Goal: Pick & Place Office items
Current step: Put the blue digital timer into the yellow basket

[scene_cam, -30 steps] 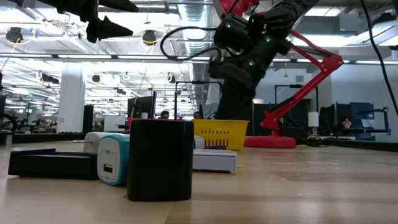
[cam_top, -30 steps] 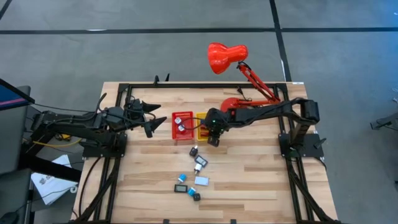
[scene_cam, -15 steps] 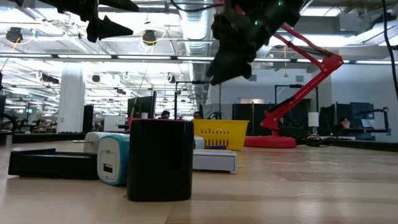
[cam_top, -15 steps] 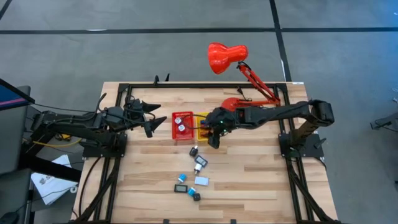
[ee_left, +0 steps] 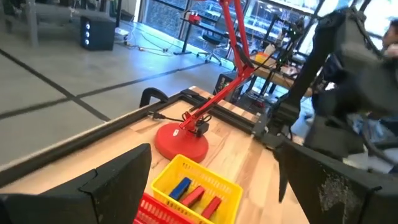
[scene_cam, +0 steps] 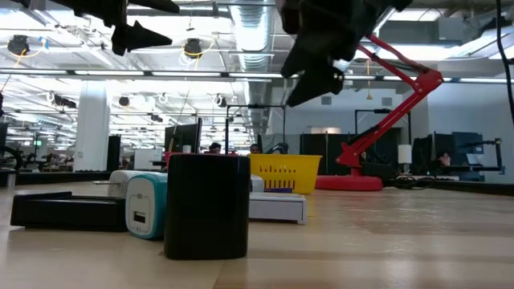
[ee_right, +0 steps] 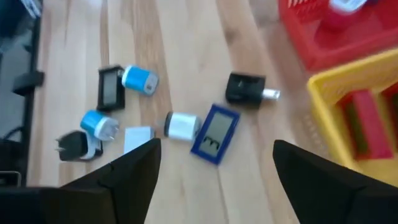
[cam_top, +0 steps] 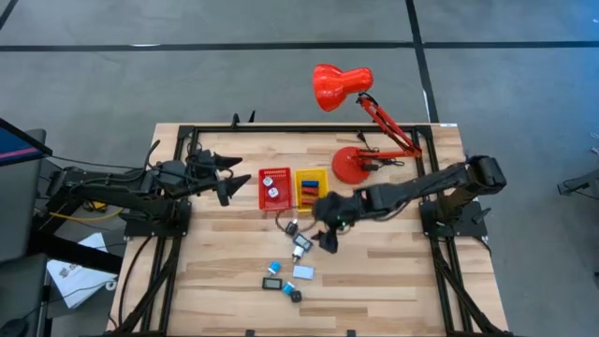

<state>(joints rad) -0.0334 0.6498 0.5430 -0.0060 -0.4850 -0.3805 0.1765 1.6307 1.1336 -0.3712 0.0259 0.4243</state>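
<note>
Right end effector [cam_top: 327, 236] hangs empty, fingers apart; centre yourself over the blue item [ee_right: 214, 133]; descend straight before closing.

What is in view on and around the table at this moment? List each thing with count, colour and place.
Desk lamp: one, red, base at the table's far right.
Red bin: one, mid-table, holding small white and light blue pieces.
Yellow bin: one, right beside the red bin, holding red and blue pieces.
Loose office items: about seven, black, white, blue and light blue, scattered on the wood nearer than the bins.
Table: one, light wood with a black frame.
Left gripper: one, dark, left of the red bin, jaws open, empty.
Right gripper: one, dark, above the loose items, jaws open, empty.
</note>
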